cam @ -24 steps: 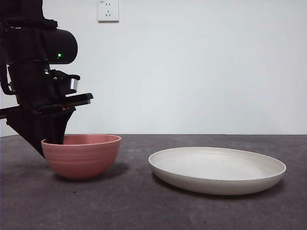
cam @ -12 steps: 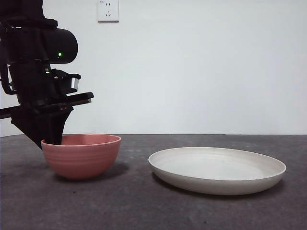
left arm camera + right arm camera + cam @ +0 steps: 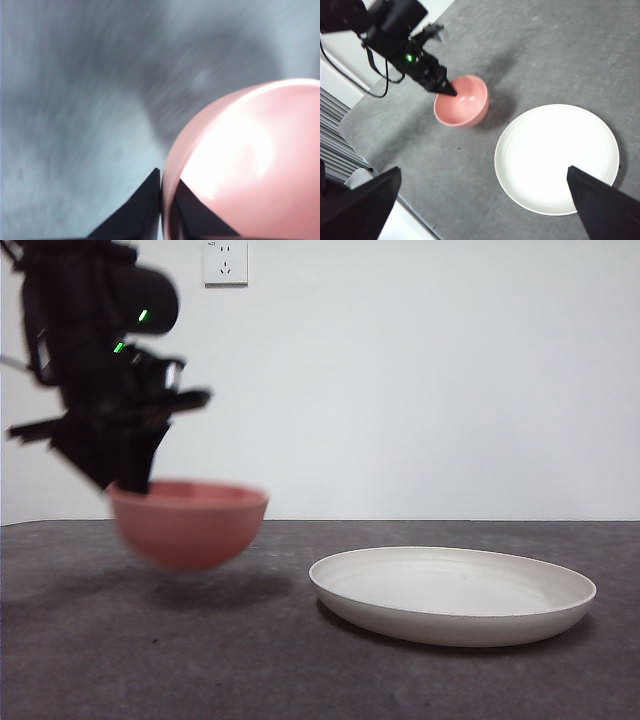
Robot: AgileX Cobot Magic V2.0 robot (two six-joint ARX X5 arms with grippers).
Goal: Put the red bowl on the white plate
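The red bowl (image 3: 188, 523) hangs blurred just above the table at the left of the front view. My left gripper (image 3: 128, 483) is shut on the bowl's rim, one jaw inside and one outside; the left wrist view shows the rim (image 3: 167, 187) pinched between the jaws. The white plate (image 3: 452, 592) lies flat to the bowl's right, apart from it and with nothing on it. My right gripper (image 3: 485, 200) is open, high above the table, looking down on the bowl (image 3: 461, 101), the plate (image 3: 557, 158) and the left arm (image 3: 400, 37).
A dark grey table top (image 3: 250, 670) spreads under everything. A white wall with a socket (image 3: 225, 260) stands behind. In the right wrist view the table's edge (image 3: 385, 185) runs well clear of the bowl's side.
The left gripper has lifted the bowl off the table and carried it a little to the right, toward the plate. The plate has not moved.
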